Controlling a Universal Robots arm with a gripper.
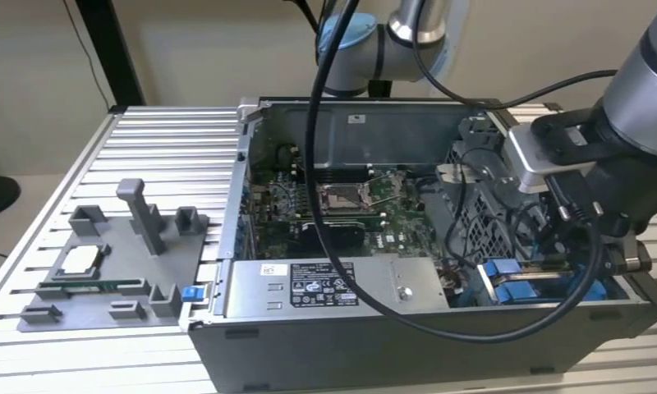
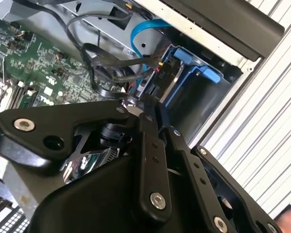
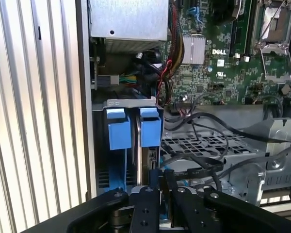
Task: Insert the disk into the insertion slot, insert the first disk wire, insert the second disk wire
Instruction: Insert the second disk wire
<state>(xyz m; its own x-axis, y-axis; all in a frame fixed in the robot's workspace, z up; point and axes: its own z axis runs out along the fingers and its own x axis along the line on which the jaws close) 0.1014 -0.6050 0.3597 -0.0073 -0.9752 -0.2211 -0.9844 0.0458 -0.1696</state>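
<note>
Exterior view: open computer case [image 1: 416, 328] lies on a slatted metal table [image 1: 43, 213]. The arm reaches in from the exterior view's right, and its wrist body and black cables cover the gripper [image 1: 578, 246]; whether the fingers are apart or together cannot be told here. The disk [image 1: 526, 283] shows as blue frame pieces in the case corner at the exterior view's right, partly hidden behind the arm and a looping black cable [image 1: 340, 271]. The grey power-supply box [image 1: 328, 287] sits along the near wall, with the motherboard [image 1: 328, 205] beyond it. A grey parts fixture [image 1: 109, 271] stands on the table, right beside the case.

Second wrist view: the black gripper [image 2: 146, 104] linkage fills the foreground. The fingertips look drawn together, pinching something at the tips; what is pinched is too small to make out. Just past the tips lies the disk [image 2: 194, 77] in its blue frame, with a tangle of black wires [image 2: 102, 73] and a blue ribbon cable [image 2: 136, 31] beside it.

First wrist view: the gripper [image 3: 162, 175] fingers stand close together, tips at the disk's [image 3: 148, 131] near end. The disk sits on edge in the slot bay against the case wall, blue tabs uppermost. Black wires [image 3: 203, 145] cross a perforated metal cage [image 3: 208, 155] beside it.
</note>
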